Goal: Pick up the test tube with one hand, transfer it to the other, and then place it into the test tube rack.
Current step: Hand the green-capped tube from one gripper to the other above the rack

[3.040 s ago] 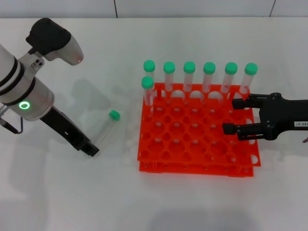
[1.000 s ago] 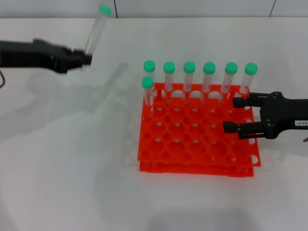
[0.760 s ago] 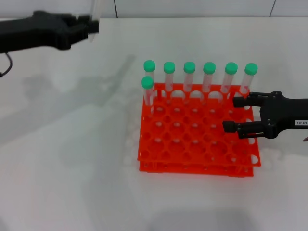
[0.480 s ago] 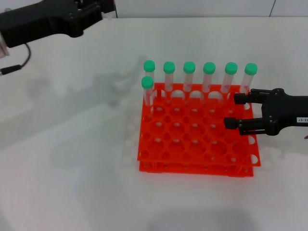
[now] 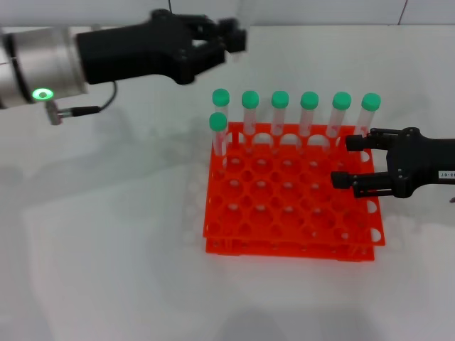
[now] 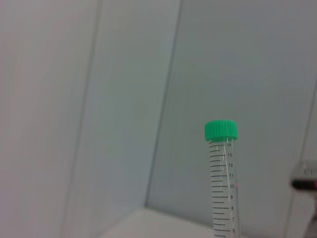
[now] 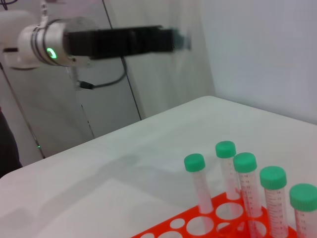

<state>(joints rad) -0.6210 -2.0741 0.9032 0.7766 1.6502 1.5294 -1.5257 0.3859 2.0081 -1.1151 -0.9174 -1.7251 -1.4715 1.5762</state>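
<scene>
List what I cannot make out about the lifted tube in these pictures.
Left wrist view: tube runs off the lower edge; grip hidden.
Head view: top edge cuts the tube above the left gripper.
Right wrist view: left gripper blurred, tube unclear; right gripper, over the rack, unseen.

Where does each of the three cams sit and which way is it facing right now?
Head: on the robot's head, looking down at the test tube rack; shows left gripper and right gripper.
Left wrist: faces a wall; shows the held test tube.
Right wrist: over the rack, facing the left arm.
Shared: rack, left arm.
</scene>
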